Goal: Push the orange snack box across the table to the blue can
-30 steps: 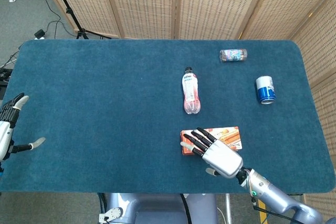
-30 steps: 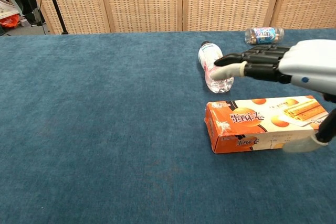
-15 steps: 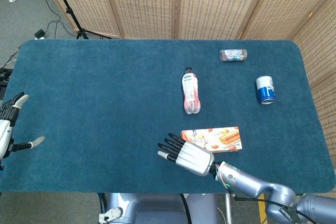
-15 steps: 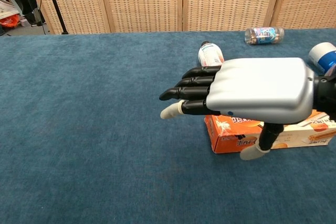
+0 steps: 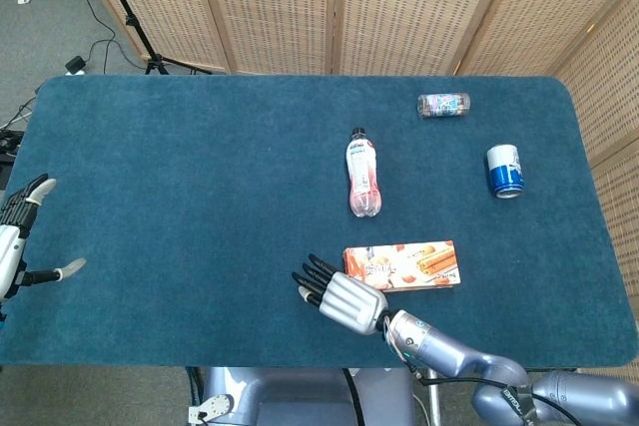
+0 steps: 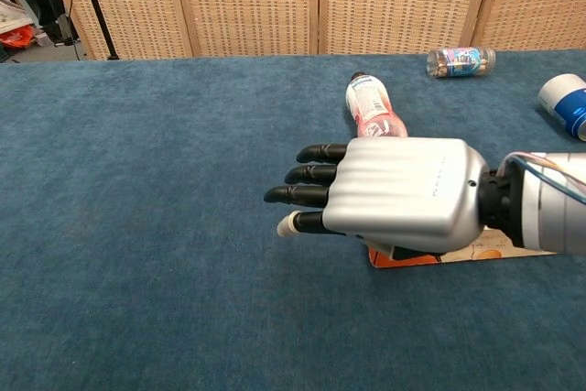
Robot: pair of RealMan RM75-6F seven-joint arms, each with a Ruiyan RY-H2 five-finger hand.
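1. Nearest the robot, at the table's front edge: right hand point(image 5: 339, 297), palm down, fingers point(image 6: 307, 174) stretched out and a little apart, pointing toward the robot's left. Nothing held. In the chest view, seen filling the middle of the picture, silver back uppermost, dark fingers with one pale tip.
2. Just behind and to the right of that hand: orange snack box point(image 5: 401, 265), lying flat on the blue table point(image 5: 200, 177), long side running left to right. In the head view, hand placed at the box's left front corner, close beside it; contact between them impossible to judge. In the chest view, box mostly covered by the hand, only an orange strip showing below the palm point(image 6: 403, 257).
3. Far off at the table's left edge: left hand point(image 5: 18, 236), spread open, thumb out, empty; only partly in frame, in the head view alone.
4. Further back, past the box's left end: plastic bottle point(image 5: 361, 173) with pink drink, lying on its side, cap away from the robot.
5. To the right and further still: blue can point(image 5: 504, 170), well apart from the snack box, near the right edge.
6. Farthest back: a small clear bottle point(image 5: 443, 104) with a colourful label, lying on its side.
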